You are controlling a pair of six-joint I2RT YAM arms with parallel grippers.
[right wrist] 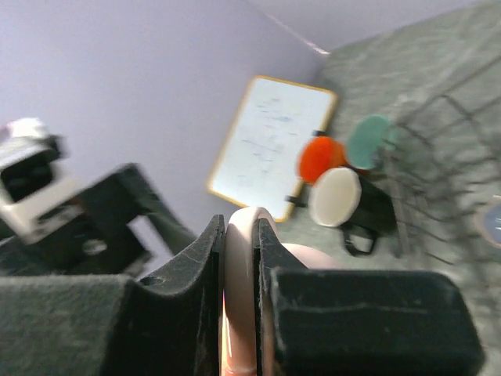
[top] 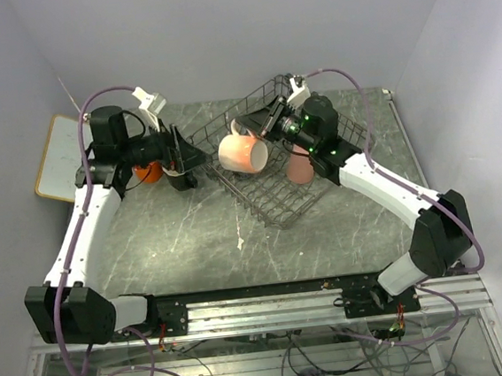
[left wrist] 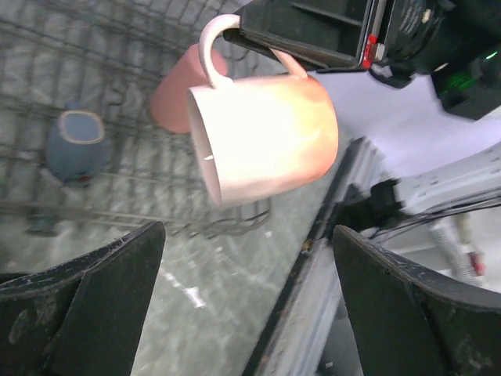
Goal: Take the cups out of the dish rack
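Observation:
My right gripper is shut on the handle of the pale pink mug and holds it on its side above the left part of the grey wire dish rack. The mug also shows in the left wrist view, and its handle between my right fingers. My left gripper is open and empty, just left of the mug. The tall pink tumbler and a small grey-blue cup stand in the rack. The orange mug, black mug and mint green mug stand left of the rack.
A wood-framed whiteboard leans against the wall at the table's far left edge. Walls close in on the back and both sides. The arms' base rail runs along the near edge.

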